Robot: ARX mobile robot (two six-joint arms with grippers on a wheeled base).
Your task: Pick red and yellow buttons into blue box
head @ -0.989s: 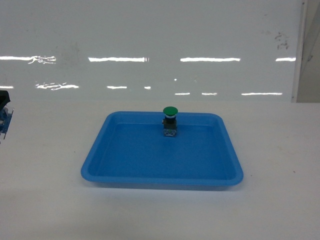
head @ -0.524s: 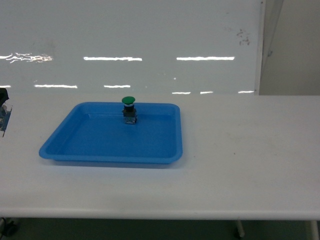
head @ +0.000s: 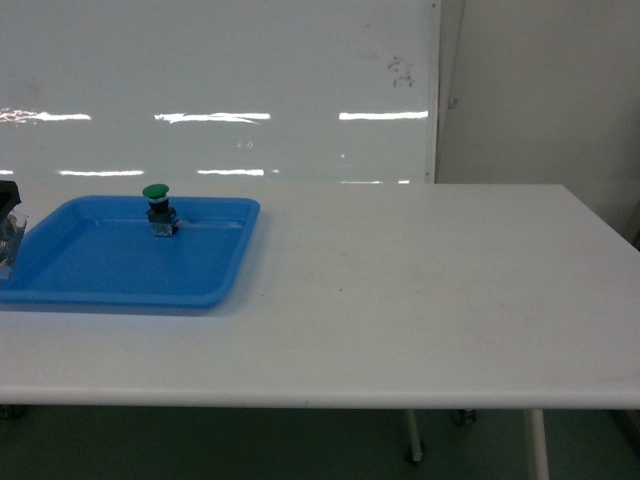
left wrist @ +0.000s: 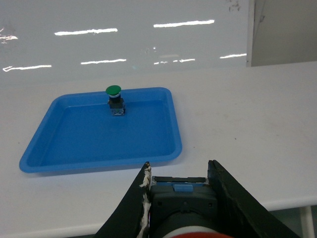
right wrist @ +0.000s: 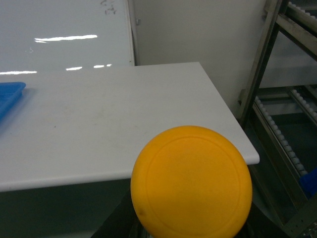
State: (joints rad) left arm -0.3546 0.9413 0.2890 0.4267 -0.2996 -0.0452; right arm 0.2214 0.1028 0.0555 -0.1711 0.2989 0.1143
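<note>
In the left wrist view my left gripper [left wrist: 179, 171] is shut on the black switch block of the red button [left wrist: 184, 201]; a sliver of its red cap shows at the bottom edge. It hangs over the table just in front of the blue box [left wrist: 101, 156], a shallow tray that also lies at the left of the head view [head: 120, 292]. A green button [left wrist: 114, 97] stands upright in the box near its far rim. In the right wrist view the yellow button [right wrist: 191, 181] fills the foreground, cap toward the camera, held in my right gripper, whose dark fingers [right wrist: 115, 222] are mostly hidden behind it.
The white table [head: 420, 290] ends at the right, with its front edge close by. A whiteboard wall stands behind it. Beyond the table's corner [right wrist: 247, 156] rises a metal roller rack [right wrist: 290, 89]. A dark part of my left arm [head: 8, 225] shows at the head view's left edge.
The head view has swung to the right: the blue box with the green button has slid from the middle to the far left, and the table's right end has come into view.
</note>
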